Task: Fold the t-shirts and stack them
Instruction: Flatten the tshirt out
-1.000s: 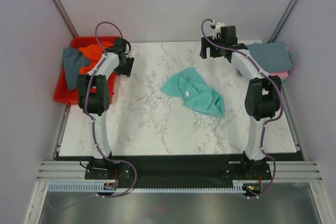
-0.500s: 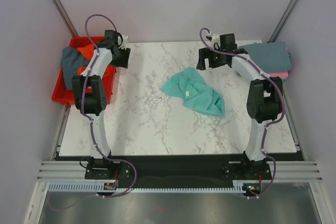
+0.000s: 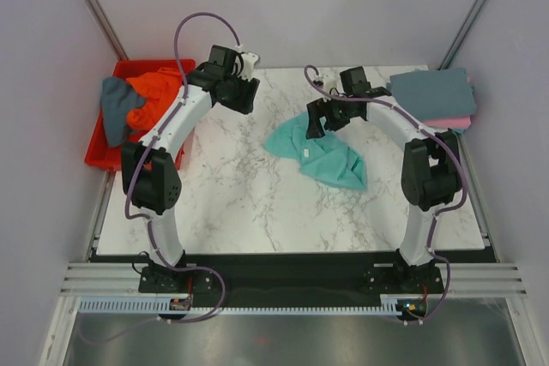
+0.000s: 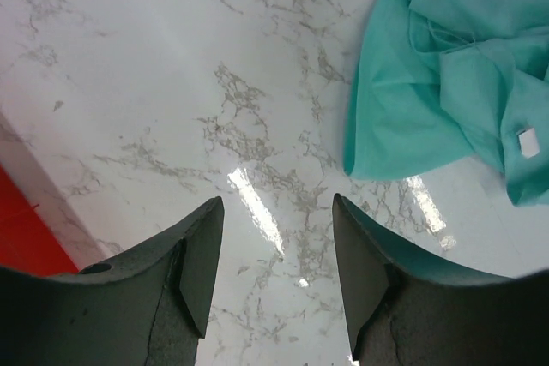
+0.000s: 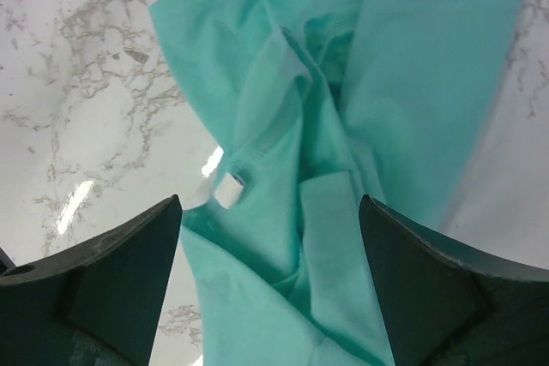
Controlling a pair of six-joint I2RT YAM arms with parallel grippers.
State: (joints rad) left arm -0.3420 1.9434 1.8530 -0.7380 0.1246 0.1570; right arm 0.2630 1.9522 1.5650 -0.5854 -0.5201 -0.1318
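Folded slate t-shirt (image 3: 431, 92) covers most of the pink t-shirt (image 3: 452, 123)

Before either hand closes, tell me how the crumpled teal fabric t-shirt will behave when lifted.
The crumpled teal fabric t-shirt looks floppy: it lies in soft folds, so it should sag from any pinch. Probably light, its thin layers lying flat. Pushed, it may bunch on the glossy marble table.

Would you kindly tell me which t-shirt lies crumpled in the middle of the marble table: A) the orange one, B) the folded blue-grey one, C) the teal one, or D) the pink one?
C: the teal t-shirt lies crumpled mid-table; the orange t-shirt is in the red bin, and the folded blue-grey t-shirt lies on the pink t-shirt at the right edge.
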